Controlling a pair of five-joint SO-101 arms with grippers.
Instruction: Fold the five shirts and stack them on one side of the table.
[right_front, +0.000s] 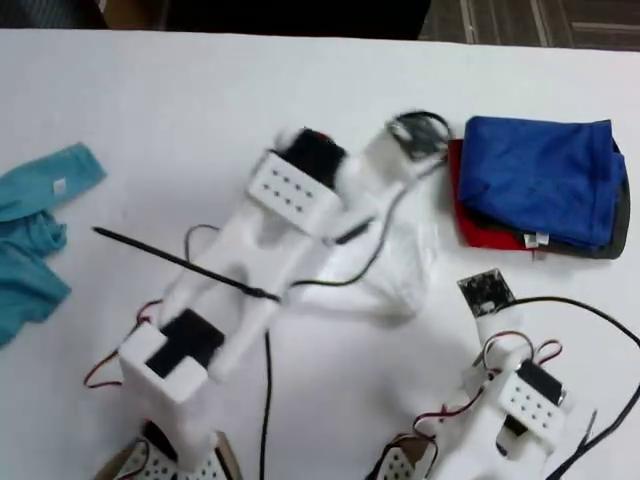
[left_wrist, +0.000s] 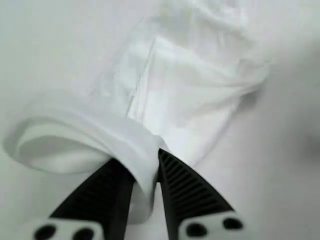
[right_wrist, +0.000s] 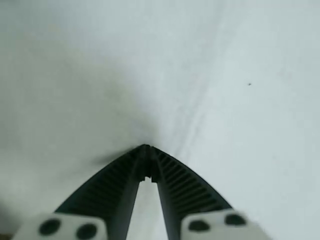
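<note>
Pinching a rolled edge of the white shirt, the left gripper has its fingers clamped on the cloth, which lies rumpled just beside the folded stack. The right gripper, over bare table apart from that stack, is closed on nothing. Thin, limp and light, the shirt will likely sag from one pinch, so an edge or corner grip suits it best.
</note>
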